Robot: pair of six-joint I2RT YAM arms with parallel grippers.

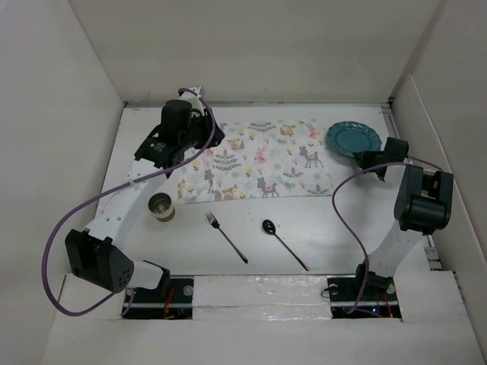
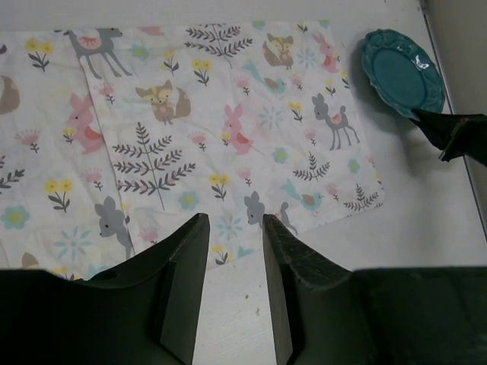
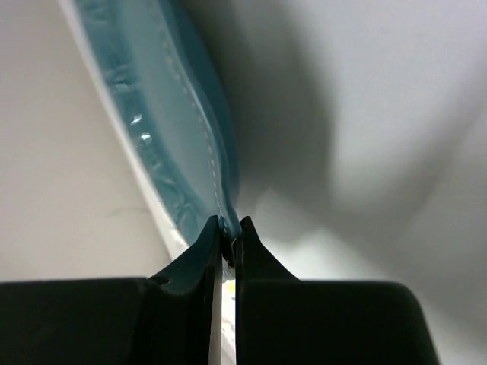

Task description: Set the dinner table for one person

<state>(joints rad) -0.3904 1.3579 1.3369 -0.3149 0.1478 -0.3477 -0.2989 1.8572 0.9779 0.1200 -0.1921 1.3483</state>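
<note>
The white dinner table [image 1: 319, 220] carries a pale placemat [image 1: 259, 161] printed with animals and leaves at the back middle. A teal plate [image 1: 354, 138] sits at the back right, beside the placemat. My right gripper [image 1: 364, 157] is shut on the plate's near rim [image 3: 221, 205]. My left gripper [image 1: 204, 141] hovers open and empty over the placemat's left part, with the placemat's near edge [image 2: 228, 228] in view between its fingers. A fork [image 1: 226, 237] and a dark spoon [image 1: 283, 243] lie in front of the placemat. A metal cup [image 1: 160, 207] stands at the left.
White wall panels enclose the table on the left, back and right. The left arm's purple cable [image 1: 91, 220] loops over the table's left side. The right arm's cable [image 1: 342, 220] arcs near the spoon. The right gripper also shows in the left wrist view [image 2: 456, 135].
</note>
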